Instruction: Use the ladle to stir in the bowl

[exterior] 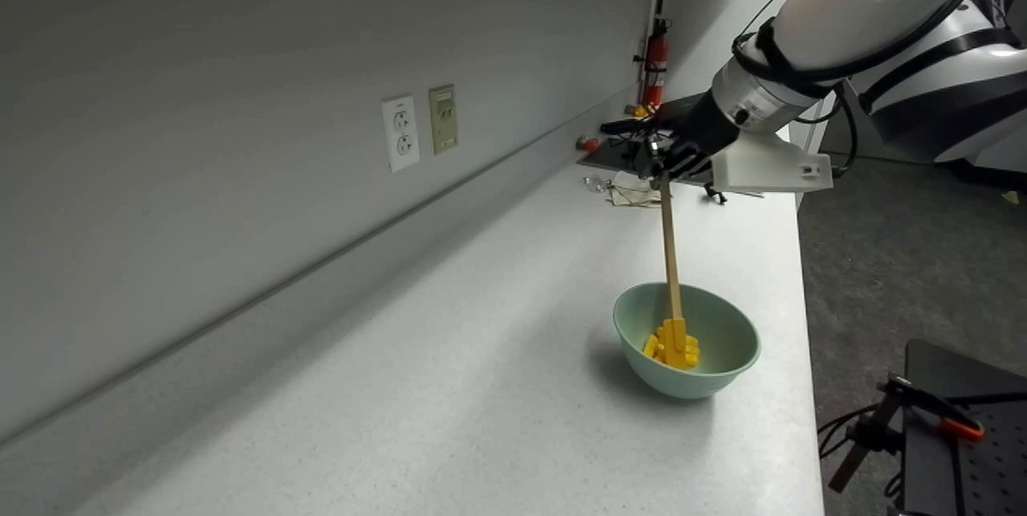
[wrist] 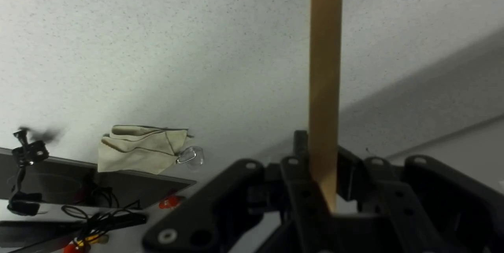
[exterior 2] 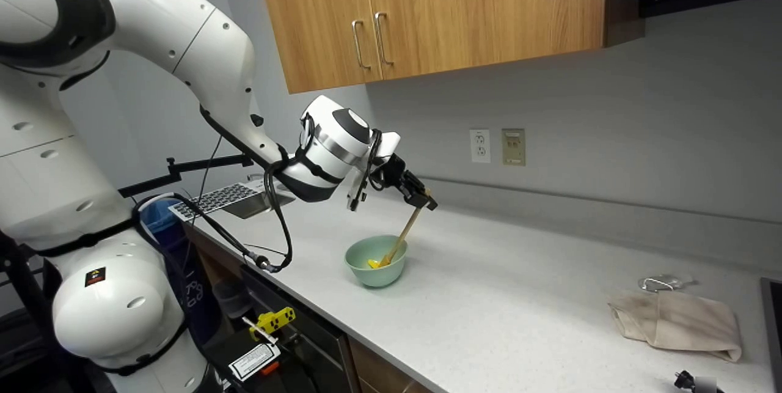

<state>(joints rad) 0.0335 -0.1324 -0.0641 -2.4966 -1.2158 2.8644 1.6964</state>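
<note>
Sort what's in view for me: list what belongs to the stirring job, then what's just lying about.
For the job:
ladle, held in the tool
bowl
yellow pieces in the bowl, presumably what gets stirred

Just lying about:
folded cloth
clear item with a metal loop
small black item, unclear what

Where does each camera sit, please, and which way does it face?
In an exterior view: raised, nearer the bowl than the cloth, facing along the counter; arm's end and gripper show.
In an exterior view: raised, nearer the cloth, facing the wall slantwise; most of the arm shows.
Wrist view: on the arm's end, facing the counter past the ladle; the gripper shows.
Both exterior views share bowl, ladle and gripper.
</note>
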